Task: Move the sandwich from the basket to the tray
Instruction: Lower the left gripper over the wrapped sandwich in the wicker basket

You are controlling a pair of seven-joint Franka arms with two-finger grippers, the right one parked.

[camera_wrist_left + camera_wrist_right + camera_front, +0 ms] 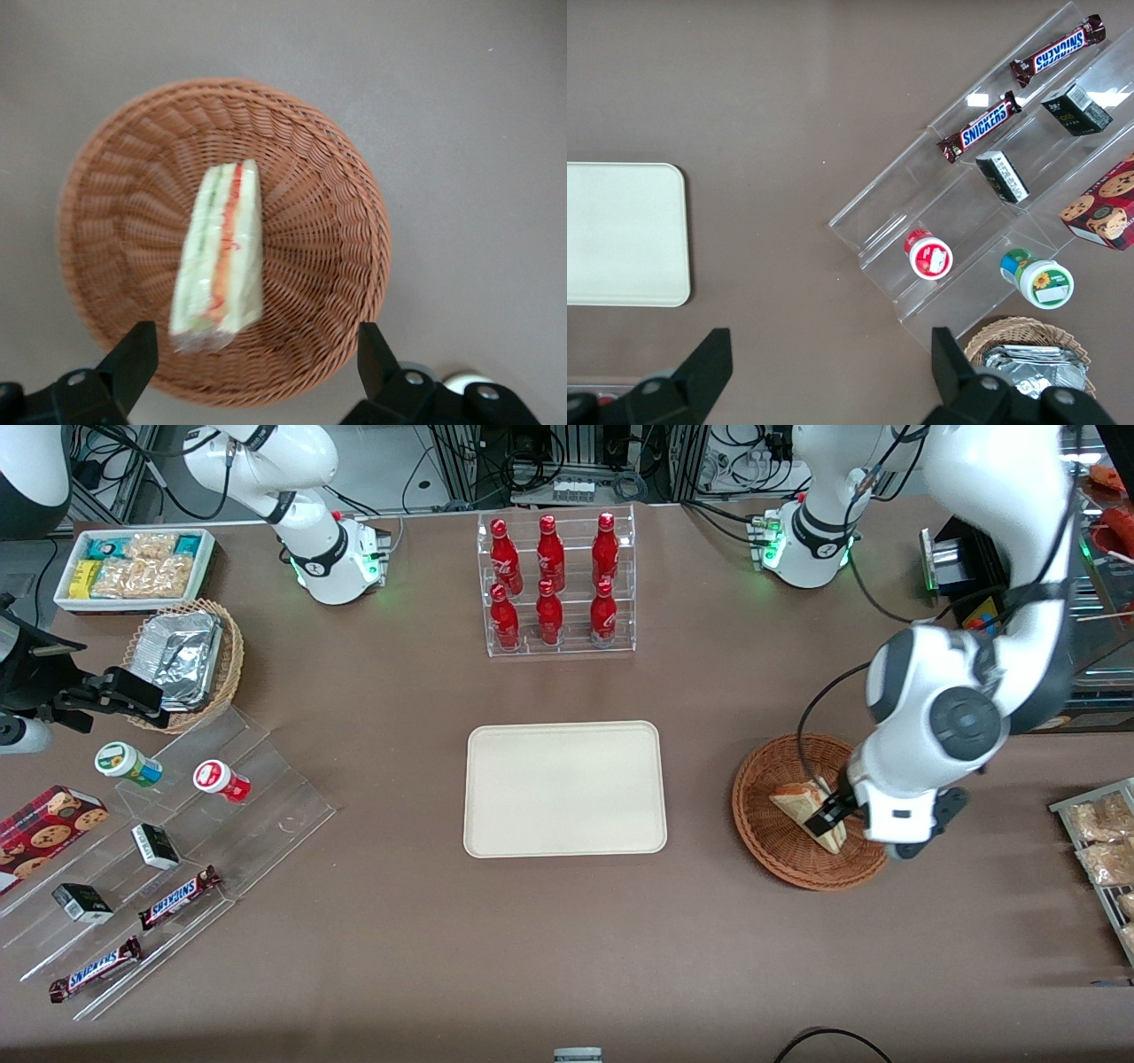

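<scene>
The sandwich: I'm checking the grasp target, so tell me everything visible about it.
The sandwich is a pale bread wedge with red, orange and green filling layers in clear wrap. It lies inside the reddish-brown wicker basket, resting on the weave. The gripper hangs above it, open, touching nothing. The tray has no sandwich on it.

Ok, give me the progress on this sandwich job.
Nothing delivered yet: the tray holds no sandwich. The sandwich lies in the basket, ungrasped. In hand: the gripper hovers open above the basket, fingers apart. Left: descend, grasp, lift, carry to the tray, release.
</scene>
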